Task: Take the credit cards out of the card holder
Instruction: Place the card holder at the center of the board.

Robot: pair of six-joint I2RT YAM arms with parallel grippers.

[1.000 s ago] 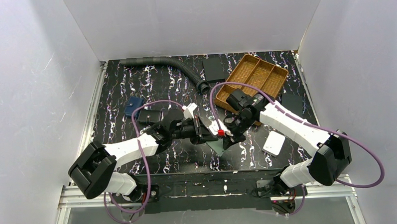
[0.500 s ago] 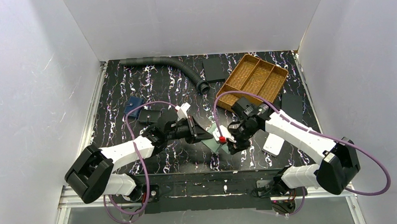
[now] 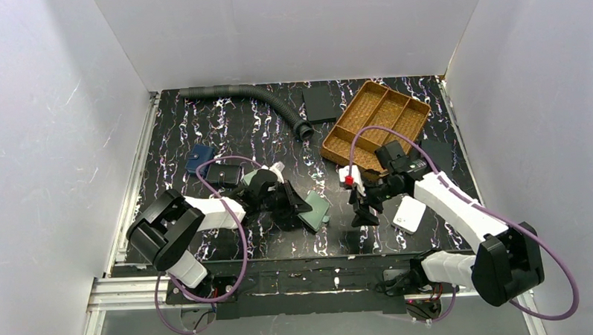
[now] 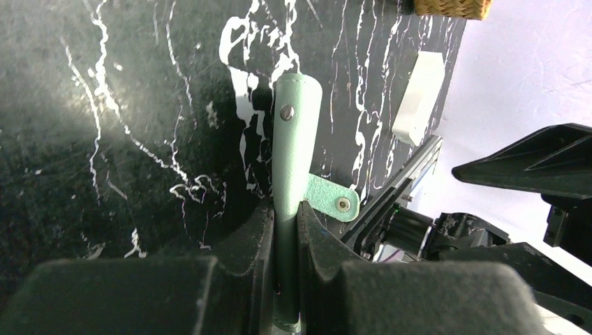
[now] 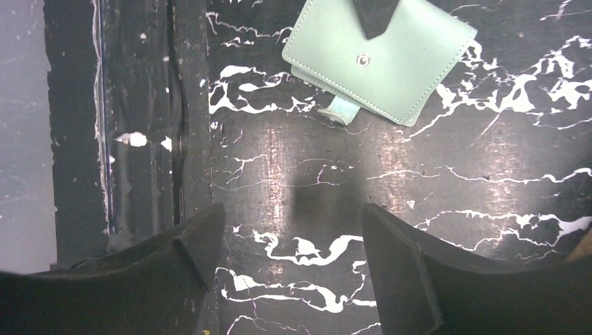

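The sage-green card holder (image 3: 317,211) is folded shut, and its snap tab (image 4: 332,199) hangs loose. My left gripper (image 3: 301,206) is shut on one edge of it, low over the table. In the left wrist view the card holder (image 4: 293,153) shows edge-on between the fingers of the left gripper (image 4: 285,209). My right gripper (image 3: 362,212) hovers to the right of the holder, open and empty. From the right wrist, the card holder (image 5: 380,50) lies beyond the open right gripper (image 5: 293,227). No credit cards show; they are hidden.
A wicker tray (image 3: 377,118) stands at the back right, with a corrugated hose (image 3: 254,98) and a black slab (image 3: 319,103) to its left. A navy pouch (image 3: 199,157) and a black wallet (image 3: 223,174) lie left. A white box (image 3: 410,213) sits by the right arm.
My right gripper let go of the card holder, opened wide and drew back to the right. The left arm pulled in and lowered the holder toward the table.
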